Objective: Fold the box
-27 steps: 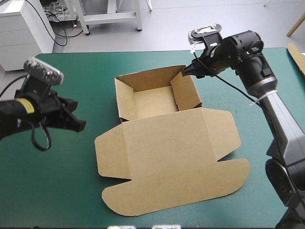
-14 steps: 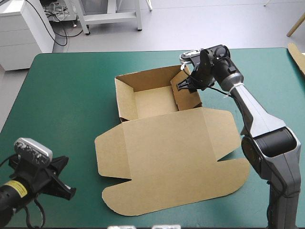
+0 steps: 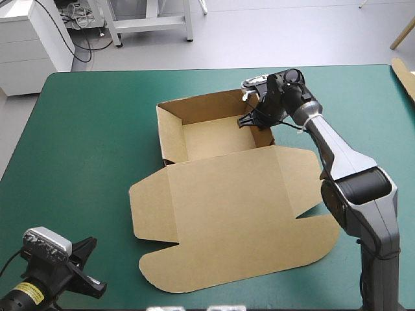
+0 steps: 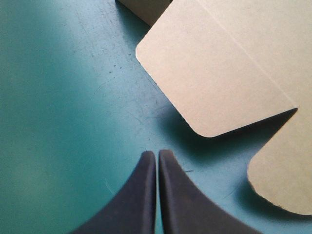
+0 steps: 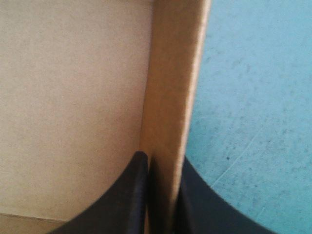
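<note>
The brown box [image 3: 214, 139] stands as an open tray at the table's middle, its walls raised. The lid [image 3: 227, 214] lies flat toward the near edge. My right gripper [image 3: 250, 120] sits at the tray's right wall [image 5: 175, 73], one black finger inside and one outside, closing on the board [image 5: 161, 161]. The tray's floor [image 5: 73, 97] shows beside it. Low over the teal-green cover at the near left corner, my left gripper [image 3: 94, 285] is shut and holds nothing [image 4: 157, 155]. Ahead of it lie the lid's rounded flaps [image 4: 214, 73].
A strip of more brown board [image 3: 405, 78] lies at the table's far right edge. Bare teal-green cover [image 3: 84, 149] stretches left of the box.
The left arm has drawn back from beside the box to the near left corner. The right gripper has come down from just above the tray's right wall onto it.
</note>
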Robot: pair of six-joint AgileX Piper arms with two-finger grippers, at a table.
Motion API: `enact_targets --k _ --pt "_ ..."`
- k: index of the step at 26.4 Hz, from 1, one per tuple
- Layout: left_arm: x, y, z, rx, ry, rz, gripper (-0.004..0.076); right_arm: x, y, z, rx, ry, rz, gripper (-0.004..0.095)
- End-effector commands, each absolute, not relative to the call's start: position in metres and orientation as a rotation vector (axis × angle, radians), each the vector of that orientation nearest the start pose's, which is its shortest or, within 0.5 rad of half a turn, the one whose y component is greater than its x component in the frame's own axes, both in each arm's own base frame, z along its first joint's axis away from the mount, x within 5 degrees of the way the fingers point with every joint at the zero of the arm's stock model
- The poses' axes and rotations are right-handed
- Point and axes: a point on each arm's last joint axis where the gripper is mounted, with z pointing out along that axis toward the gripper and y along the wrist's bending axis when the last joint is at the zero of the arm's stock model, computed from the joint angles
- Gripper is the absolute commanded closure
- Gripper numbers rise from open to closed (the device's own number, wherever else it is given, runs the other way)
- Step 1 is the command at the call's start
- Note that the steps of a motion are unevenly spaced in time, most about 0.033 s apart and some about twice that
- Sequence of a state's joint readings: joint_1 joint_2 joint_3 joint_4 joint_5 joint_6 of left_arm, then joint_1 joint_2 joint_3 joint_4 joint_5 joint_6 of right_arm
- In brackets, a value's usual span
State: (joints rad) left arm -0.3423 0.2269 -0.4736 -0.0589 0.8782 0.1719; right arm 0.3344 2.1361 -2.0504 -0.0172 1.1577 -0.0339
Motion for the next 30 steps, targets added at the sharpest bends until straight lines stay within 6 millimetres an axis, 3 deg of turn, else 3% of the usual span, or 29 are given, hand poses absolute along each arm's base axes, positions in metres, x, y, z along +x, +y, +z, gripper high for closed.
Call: enact_targets --k 1,5,9,12,17,23,24,26,30 --pt "0.040 -0.019 0.293 0.486 1.971 -0.204 0.0731 0.441 0.143 0.316 -0.472 2.581 0.050 0.0924" --pt "0.040 -0.019 0.293 0.486 1.971 -0.204 0.0731 0.443 0.129 0.315 -0.441 2.614 0.025 0.0929" --pt "0.040 -0.019 0.293 0.486 1.971 -0.204 0.0731 0.450 0.093 0.319 -0.334 2.619 0.006 0.0929" --pt "0.040 -0.019 0.293 0.486 1.971 -0.204 0.0731 0.453 0.053 0.327 -0.218 2.615 -0.028 0.0929" --pt "0.040 -0.019 0.293 0.486 1.971 -0.204 0.0731 0.452 -0.034 0.333 0.033 2.612 -0.095 0.0929" --pt "0.040 -0.019 0.293 0.486 1.971 -0.204 0.0731 0.436 -0.122 0.334 0.285 2.602 -0.166 0.0929" --pt "0.040 -0.019 0.293 0.486 1.971 -0.204 0.0731 0.429 -0.146 0.334 0.356 2.595 -0.185 0.0929" --pt "0.040 -0.019 0.293 0.486 1.971 -0.204 0.0731 0.420 -0.169 0.334 0.421 2.589 -0.206 0.0929" --pt "0.040 -0.019 0.293 0.486 1.971 -0.204 0.0731 0.410 -0.193 0.334 0.455 2.589 -0.252 0.0929"
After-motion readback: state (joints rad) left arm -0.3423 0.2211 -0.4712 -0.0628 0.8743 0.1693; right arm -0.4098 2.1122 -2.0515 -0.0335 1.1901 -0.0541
